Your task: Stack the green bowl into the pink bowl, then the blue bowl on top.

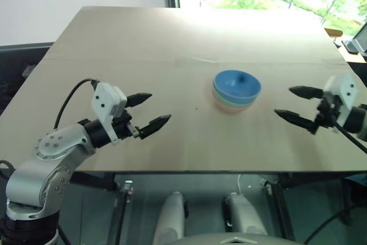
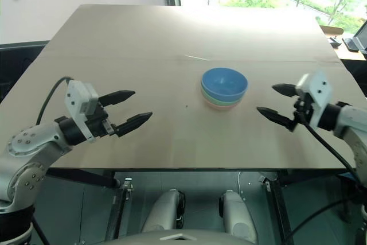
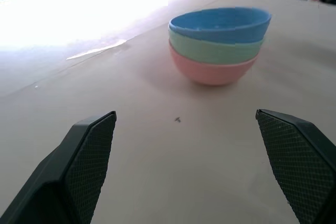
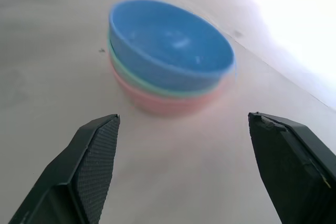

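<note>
Bowls first: you have all three nested in one stack on the surface [image 1: 114,44], a little right of its middle. The pink bowl [image 3: 212,71] sits at the bottom on the bare top, the green bowl [image 3: 215,50] rests inside it with only a band of its wall showing, and the blue bowl [image 1: 237,85] sits in the green one on top. From the left wrist view the stack looks upright, though the blue bowl's rim seems to sit slightly tilted or off-centre over the green one; you cannot tell for certain from these views whether it is fully seated.

Your left hand [image 1: 148,111] hangs over the surface well to the left of the stack, released, its two black fingers spread wide with nothing between them. Your right hand [image 1: 296,105] hangs to the right of the stack, clear of it, also released and empty, its fingers wide apart and pointing in toward the bowls.

Judging by how things lie, both steps of the job are done: green in pink, blue on top. Nothing looks left to do except, if you want, a check that the blue bowl has settled level
</note>
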Available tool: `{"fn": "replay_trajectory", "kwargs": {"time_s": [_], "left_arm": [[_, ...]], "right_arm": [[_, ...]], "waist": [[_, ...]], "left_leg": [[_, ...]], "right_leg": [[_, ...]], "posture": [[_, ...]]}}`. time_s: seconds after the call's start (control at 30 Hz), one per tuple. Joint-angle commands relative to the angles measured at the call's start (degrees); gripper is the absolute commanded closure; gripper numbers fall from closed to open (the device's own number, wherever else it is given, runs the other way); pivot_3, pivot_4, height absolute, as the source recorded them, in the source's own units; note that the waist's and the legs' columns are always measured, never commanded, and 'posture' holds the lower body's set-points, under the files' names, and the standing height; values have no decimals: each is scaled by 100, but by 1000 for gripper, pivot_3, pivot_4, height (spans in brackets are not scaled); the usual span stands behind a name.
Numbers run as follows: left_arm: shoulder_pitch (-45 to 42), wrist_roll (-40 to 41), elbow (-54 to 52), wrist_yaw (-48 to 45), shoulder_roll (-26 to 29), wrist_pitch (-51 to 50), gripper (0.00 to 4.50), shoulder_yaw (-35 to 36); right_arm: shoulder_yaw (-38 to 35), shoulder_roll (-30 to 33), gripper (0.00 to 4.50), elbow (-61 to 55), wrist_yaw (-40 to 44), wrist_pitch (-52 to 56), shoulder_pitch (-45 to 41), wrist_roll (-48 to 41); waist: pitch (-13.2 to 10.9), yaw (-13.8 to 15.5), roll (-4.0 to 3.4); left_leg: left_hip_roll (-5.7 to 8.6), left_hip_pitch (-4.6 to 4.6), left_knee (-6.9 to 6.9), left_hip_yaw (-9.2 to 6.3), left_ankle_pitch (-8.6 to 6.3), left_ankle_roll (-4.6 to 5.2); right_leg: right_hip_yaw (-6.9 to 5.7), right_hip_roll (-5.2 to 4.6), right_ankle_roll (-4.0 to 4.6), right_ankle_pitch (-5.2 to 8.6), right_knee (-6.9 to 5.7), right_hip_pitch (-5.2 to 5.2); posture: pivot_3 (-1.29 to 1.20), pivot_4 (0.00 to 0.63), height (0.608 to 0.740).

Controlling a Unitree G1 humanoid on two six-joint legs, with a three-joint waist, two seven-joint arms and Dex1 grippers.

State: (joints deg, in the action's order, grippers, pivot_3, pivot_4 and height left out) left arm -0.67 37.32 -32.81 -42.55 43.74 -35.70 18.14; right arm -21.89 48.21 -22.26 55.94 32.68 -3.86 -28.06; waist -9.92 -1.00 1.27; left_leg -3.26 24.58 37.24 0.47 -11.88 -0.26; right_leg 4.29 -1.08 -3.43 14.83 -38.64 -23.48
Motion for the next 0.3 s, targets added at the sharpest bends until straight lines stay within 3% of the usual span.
{"fn": "replay_trajectory", "kwargs": {"time_s": [0.03, 0.3], "left_arm": [[-28, 265, 54, -249, 141, 15, 0, 266], [-97, 591, 258, -576, 448, -239, 0, 327]], "right_arm": [[-614, 179, 194, -59, 212, -183, 299, -214], [-903, 159, 194, -210, 60, -429, 606, -236]], "waist": [[0, 0, 0], [0, 7, 0]], "left_leg": [[0, 0, 0, 0, 0, 0], [0, 2, 1, 1, 0, 0]], "right_leg": [[0, 0, 0, 0, -1, 0], [1, 0, -1, 1, 2, 0]], "posture": [[0, 150, 740], [0, 150, 740]]}}
